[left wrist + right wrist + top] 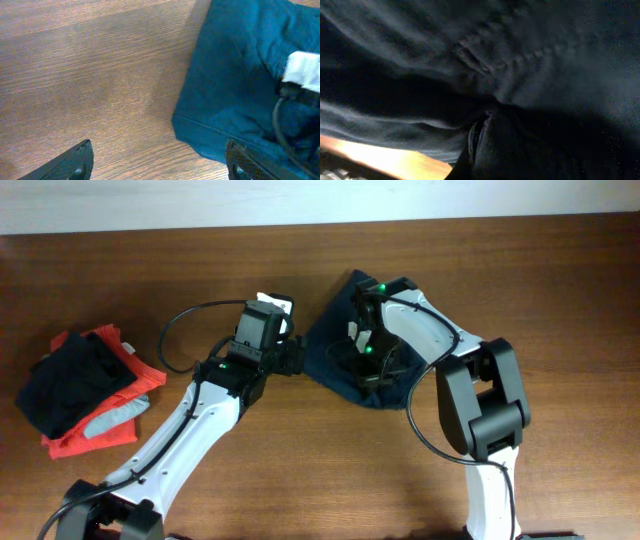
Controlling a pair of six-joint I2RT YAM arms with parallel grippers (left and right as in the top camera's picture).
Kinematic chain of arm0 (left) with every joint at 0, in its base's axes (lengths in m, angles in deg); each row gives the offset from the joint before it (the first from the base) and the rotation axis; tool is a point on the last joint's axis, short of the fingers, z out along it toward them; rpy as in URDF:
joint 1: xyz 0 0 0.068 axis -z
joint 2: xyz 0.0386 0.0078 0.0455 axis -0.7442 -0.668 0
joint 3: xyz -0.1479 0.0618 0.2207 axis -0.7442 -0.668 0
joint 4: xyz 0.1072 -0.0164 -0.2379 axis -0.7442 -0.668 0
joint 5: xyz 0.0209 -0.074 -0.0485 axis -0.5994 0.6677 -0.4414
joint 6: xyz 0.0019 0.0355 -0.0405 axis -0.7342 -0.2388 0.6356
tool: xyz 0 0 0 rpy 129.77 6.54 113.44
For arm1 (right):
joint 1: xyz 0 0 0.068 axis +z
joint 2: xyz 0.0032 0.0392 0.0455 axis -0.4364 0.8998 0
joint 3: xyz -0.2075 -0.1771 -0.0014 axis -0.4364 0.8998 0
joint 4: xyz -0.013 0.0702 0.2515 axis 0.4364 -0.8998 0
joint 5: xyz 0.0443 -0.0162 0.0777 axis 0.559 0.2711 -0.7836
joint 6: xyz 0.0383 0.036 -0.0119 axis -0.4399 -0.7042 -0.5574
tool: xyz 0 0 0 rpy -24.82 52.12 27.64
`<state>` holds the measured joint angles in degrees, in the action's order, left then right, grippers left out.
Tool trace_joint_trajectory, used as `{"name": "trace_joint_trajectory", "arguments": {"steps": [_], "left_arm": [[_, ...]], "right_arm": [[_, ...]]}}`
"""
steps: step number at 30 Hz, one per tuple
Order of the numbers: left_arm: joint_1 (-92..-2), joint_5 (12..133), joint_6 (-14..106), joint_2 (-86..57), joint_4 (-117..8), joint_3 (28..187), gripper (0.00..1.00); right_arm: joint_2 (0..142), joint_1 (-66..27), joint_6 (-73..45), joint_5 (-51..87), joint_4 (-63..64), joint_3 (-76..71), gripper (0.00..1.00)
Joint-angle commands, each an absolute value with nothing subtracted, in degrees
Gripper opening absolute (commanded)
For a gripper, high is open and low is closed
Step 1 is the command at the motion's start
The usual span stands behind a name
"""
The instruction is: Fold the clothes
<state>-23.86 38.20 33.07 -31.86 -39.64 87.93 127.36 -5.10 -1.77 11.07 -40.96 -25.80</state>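
Dark navy garment (335,340), soft denim-like fabric, seamed hem, loosely folded in a compact bundle, on the counter's centre

This looks like a robotics lab bench: a wood-grain table (320,490) fills the frame, a pale wall strip (150,205) crosses the top, and my cabled white arms (185,430) reach in from below.

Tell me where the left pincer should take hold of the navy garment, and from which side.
Best bet: the hemmed corner of the navy garment, coming in from the bare table side. That stitched edge lies flat and exposed, facing the open left pincer.
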Motion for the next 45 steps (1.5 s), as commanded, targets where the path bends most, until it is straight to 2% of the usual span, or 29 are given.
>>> {"name": "trace_joint_trajectory", "arguments": {"steps": [1, 4, 6, 7, 13, 15, 19, 24, 26, 29, 33, 38, 41, 45], "left_arm": [[-24.3, 38.0, 32.3, -30.7, -39.5, 88.5, 0.84], [-24.3, 38.0, 32.3, -30.7, -39.6, 88.5, 0.84], [-24.3, 38.0, 32.3, -30.7, -39.5, 88.5, 0.84], [-24.3, 38.0, 32.3, -30.7, -39.6, 88.5, 0.84], [-24.3, 38.0, 32.3, -30.7, -40.2, 88.5, 0.84], [-24.3, 38.0, 32.3, -30.7, -40.4, 88.5, 0.84], [-24.3, 38.0, 32.3, -30.7, -40.4, 88.5, 0.84], [-24.3, 38.0, 32.3, -30.7, -40.4, 88.5, 0.84], [-24.3, 38.0, 32.3, -30.7, -40.4, 88.5, 0.84], [-24.3, 38.0, 32.3, -30.7, -40.4, 88.5, 0.84], [-24.3, 38.0, 32.3, -30.7, -40.4, 88.5, 0.84], [-24.3, 38.0, 32.3, -30.7, -40.4, 88.5, 0.84], [-24.3, 38.0, 32.3, -30.7, -40.3, 88.5, 0.84], [-24.3, 38.0, 32.3, -30.7, -40.4, 88.5, 0.84]], "right_arm": [[119.9, -5.4, -2.7, 20.6, -42.2, -30.9, 0.04], [116.3, -5.5, -6.8, 30.8, -43.6, -34.9, 0.04], [114.0, -6.5, -12.9, 45.9, -41.4, -35.2, 0.04], [114.2, -7.8, -12.8, 48.8, -40.1, -35.1, 0.04], [118.5, -15.1, -12.6, 43.6, -41.2, -32.5, 0.06], [119.7, -17.9, -12.6, 41.5, -41.3, -30.1, 0.13], [119.7, -20.7, -11.6, 41.4, -41.3, -28.2, 0.47], [119.6, -24.3, -11.3, 43.2, -41.1, -29.3, 0.70], [119.6, -25.8, -11.3, 43.0, -41.1, -30.8, 0.74], [119.6, -30.1, -5.3, 31.1, -38.3, -32.6, 0.80], [120.5, -34.8, 1.3, 13.3, -36.3, -32.5, 0.82], [122.4, -37.5, 2.3, 10.4, -30.8, -32.5, 0.82], [123.4, -37.5, 6.0, 3.2, -29.2, -32.5, 0.88], [126.0, -37.5, 6.2, 2.3, -26.9, -32.5, 0.89]]}}
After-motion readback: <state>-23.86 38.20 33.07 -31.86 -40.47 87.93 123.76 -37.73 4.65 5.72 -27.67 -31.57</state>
